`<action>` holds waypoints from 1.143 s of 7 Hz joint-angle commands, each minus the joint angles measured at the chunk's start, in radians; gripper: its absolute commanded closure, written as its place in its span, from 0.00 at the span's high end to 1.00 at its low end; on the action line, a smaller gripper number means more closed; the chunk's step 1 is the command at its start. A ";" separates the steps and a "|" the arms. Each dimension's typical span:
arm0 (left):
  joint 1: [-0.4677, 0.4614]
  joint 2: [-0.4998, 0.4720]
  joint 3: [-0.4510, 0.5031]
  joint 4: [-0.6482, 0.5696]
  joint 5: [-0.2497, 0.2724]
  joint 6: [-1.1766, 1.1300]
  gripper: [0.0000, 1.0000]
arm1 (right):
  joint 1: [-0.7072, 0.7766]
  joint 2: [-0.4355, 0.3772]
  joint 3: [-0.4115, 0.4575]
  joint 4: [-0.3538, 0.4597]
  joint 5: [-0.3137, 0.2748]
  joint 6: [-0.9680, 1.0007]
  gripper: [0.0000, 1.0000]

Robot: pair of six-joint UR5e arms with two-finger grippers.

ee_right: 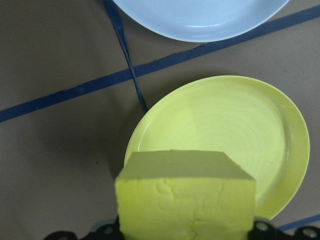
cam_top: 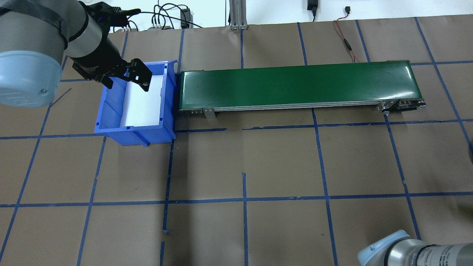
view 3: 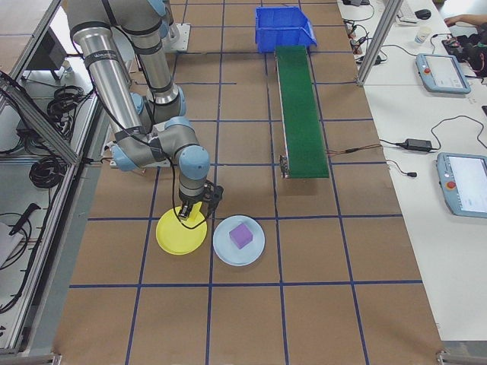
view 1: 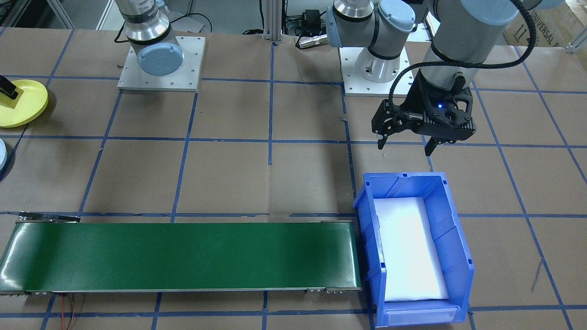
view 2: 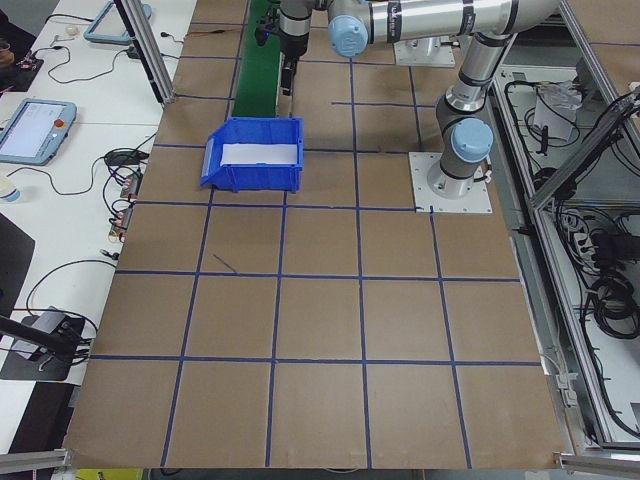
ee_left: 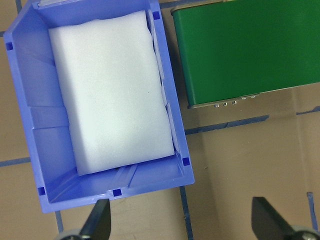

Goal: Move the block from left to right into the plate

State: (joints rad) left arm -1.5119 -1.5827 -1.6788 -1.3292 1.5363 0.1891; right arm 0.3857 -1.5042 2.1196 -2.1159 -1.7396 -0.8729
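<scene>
A pale yellow foam block (ee_right: 185, 200) hangs just above the near rim of the yellow plate (ee_right: 225, 125), with my right gripper (ee_right: 185, 232) shut on it. From the right side, that gripper (view 3: 195, 211) sits over the plate (view 3: 176, 236). In the front view the block (view 1: 12, 99) and plate (view 1: 27, 107) show at the far left edge. My left gripper (view 1: 406, 147) stands open and holds nothing, in the air beside the blue bin (view 1: 454, 238). In the left wrist view its fingertips (ee_left: 100, 222) frame bare table in front of the bin (ee_left: 30, 100).
A light blue plate (view 3: 227, 249) carrying a purple block (view 3: 242, 234) lies right beside the yellow plate. A green conveyor belt (cam_top: 295, 85) runs from the white-foam-lined bin (cam_top: 111, 114) toward the plates. Brown paper with blue tape lines covers the table.
</scene>
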 commanded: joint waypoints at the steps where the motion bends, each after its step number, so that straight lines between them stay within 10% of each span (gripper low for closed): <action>1: 0.015 0.012 0.002 -0.005 0.002 -0.008 1.00 | -0.036 0.044 -0.007 -0.021 0.025 -0.009 0.95; 5: 0.001 0.016 -0.007 -0.010 0.074 -0.224 1.00 | 0.075 0.050 -0.111 0.005 0.034 0.141 1.00; 8: 0.001 0.016 -0.010 -0.008 0.070 -0.231 1.00 | 0.419 -0.014 -0.333 0.298 0.078 0.494 1.00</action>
State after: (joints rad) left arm -1.5108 -1.5663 -1.6879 -1.3375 1.6074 -0.0387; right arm 0.6688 -1.4780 1.8689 -1.9659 -1.6784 -0.5644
